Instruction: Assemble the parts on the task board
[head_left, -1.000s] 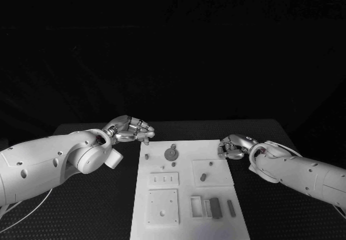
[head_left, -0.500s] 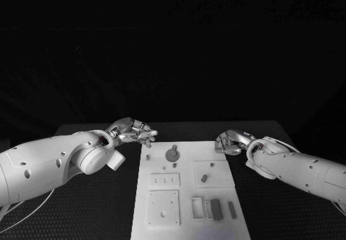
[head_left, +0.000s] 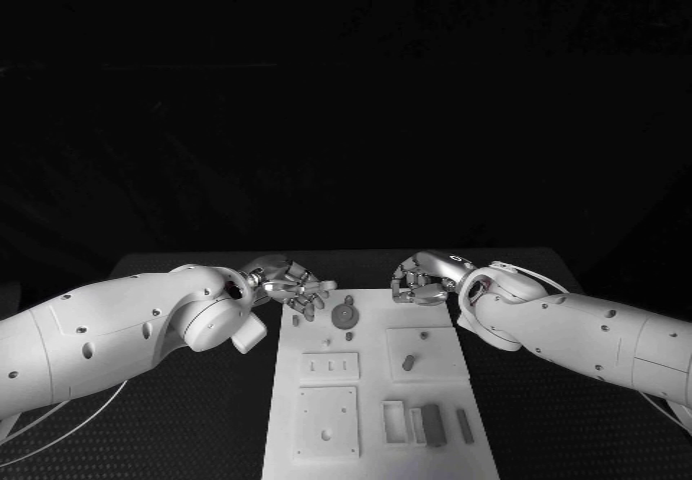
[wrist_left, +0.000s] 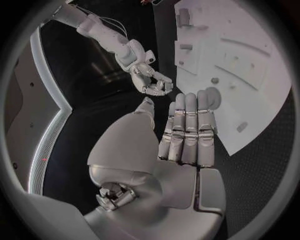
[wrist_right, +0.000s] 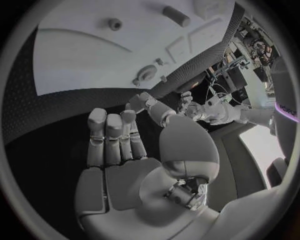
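The white task board (head_left: 433, 390) lies in the middle of the table. On it are a round grey disc (head_left: 343, 314), a small peg (head_left: 408, 361) and grey bars (head_left: 430, 421) near the front. My left hand (head_left: 291, 285) hovers over the board's far left corner, near the disc, and holds nothing. The left wrist view shows its fingers (wrist_left: 187, 127) stretched out side by side toward the disc (wrist_left: 212, 96) and board (wrist_left: 256, 65). At the board's far right edge my right hand (head_left: 423, 279) holds a small part between thumb and fingertips; its fingers (wrist_right: 112, 140) are curled in toward the thumb.
Black table (head_left: 548, 350) surrounds the board on both sides. Raised white square plates (head_left: 326, 417) sit on the board's left half. Both forearms flank the board closely. The two hands are about a hand's width apart at the far edge.
Both hands have moved inward along the board's far edge: the left one rightward over the far left corner, the right one leftward to the far right edge. The parts on the board have not moved.
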